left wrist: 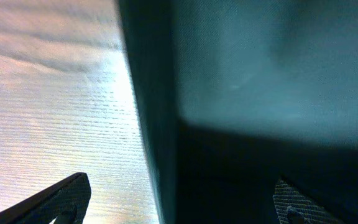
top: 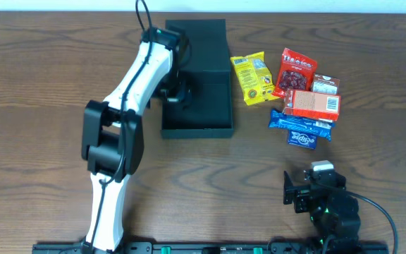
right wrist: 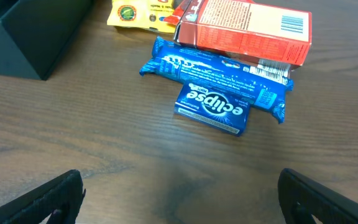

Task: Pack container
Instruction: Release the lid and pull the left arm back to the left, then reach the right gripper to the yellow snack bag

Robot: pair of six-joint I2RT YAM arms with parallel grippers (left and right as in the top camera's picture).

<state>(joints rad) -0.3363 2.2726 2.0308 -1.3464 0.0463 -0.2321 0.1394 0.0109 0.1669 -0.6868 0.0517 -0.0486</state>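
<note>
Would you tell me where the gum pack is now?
Overhead, the gum pack lies right of centre on the table, just robot-side of the blue packet.

Right end effector [right wrist: 182,202] over tabletop [right wrist: 104,155], jaws spread.
Gum pack [right wrist: 213,109] touches blue bar [right wrist: 219,71]; orange-red carton [right wrist: 247,28] overlaps bar; container [right wrist: 23,37] corner at upper left.

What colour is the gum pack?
Gum pack is blue with white lettering, clearest in the right wrist view.

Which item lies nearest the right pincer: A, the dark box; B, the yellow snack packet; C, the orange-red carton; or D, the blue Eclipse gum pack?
D: the blue Eclipse gum pack lies directly ahead of the right pincer, closer than every other item.
</note>
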